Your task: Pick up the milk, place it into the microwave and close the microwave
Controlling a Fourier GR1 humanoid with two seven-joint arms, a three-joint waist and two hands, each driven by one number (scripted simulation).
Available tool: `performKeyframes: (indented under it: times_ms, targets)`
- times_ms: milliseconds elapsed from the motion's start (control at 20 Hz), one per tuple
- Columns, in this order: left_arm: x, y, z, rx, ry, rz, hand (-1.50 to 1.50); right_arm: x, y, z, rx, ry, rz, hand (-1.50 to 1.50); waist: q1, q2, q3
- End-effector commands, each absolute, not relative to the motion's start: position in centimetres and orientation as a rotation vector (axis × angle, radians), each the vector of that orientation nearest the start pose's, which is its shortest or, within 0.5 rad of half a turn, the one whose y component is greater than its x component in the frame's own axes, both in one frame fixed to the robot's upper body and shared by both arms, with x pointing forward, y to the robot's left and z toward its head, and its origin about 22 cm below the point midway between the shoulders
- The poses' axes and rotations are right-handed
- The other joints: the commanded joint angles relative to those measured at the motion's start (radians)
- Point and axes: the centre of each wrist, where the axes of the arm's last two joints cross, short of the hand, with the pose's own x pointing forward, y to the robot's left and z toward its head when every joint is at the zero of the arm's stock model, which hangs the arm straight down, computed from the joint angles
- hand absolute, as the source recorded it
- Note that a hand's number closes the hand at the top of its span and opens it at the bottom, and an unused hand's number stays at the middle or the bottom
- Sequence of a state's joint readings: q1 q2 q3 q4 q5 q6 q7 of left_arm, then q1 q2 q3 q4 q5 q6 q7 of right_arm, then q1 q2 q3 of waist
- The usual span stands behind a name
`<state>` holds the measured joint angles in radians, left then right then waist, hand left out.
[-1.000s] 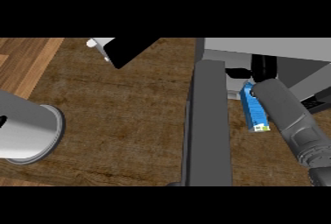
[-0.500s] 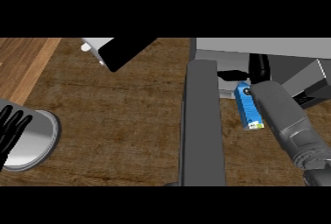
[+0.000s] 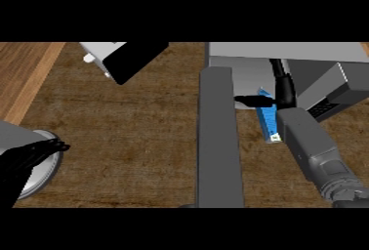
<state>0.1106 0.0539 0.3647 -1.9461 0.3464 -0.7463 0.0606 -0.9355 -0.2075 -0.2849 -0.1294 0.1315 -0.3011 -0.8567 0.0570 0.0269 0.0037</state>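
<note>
Milk: the blue carton (image 3: 269,121) is on the counter, not held, just at the mouth of the microwave (image 3: 288,61), right beside the open door.
Right hand: the black right hand (image 3: 279,97) is beside the carton's upper end, not gripping it, thumb poking out to the left, grey forearm trailing down to the lower right.
Left hand: the left hand (image 3: 29,157) sits low at the left edge, fingers bent inward and holding nothing, over a grey round object (image 3: 39,176) I can't identify.
Progress: pick-up is not done yet; placing has not begun; I judge the carton not yet set down inside, and the door is not yet closed.
Door: the long dark microwave door (image 3: 217,141) stands wide open, running down the middle, just beside the carton.
Surroundings: a white and black appliance (image 3: 126,58) at upper left, well apart on the wooden counter (image 3: 130,136).
Obstacles: nothing blocks the opening that I can see; the tight gap between door and forearm is the thing to watch.
</note>
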Motion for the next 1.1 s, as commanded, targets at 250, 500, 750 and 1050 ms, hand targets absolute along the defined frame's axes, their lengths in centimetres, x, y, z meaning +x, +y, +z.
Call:
performKeyframes:
  times_ms: [250, 500, 750, 1050]
  targets:
    - [19.7, 28.4, 7.6, -0.463, -1.831, -0.333, 1.5, 36.9, -23.8, -7.2, -0.065, -1.87, 0.072, -1.5, -0.046, -0.022, -0.002]
    - [18.8, 27.2, 7.7, -0.469, -1.792, -0.364, 1.5, 34.1, -24.3, -9.8, -0.045, -1.855, 0.056, -1.5, -0.055, -0.029, -0.004]
    - [22.0, 25.1, 7.1, -0.523, -1.741, -0.404, 1.5, 32.7, -25.1, -10.4, -0.055, -1.848, 0.088, -1.5, -0.07, -0.032, -0.005]
    - [23.0, 20.8, 6.7, -0.519, -1.757, -0.494, 1.5, 26.5, -26.5, -13.9, -0.096, -1.818, 0.031, -1.5, -0.09, -0.034, -0.006]
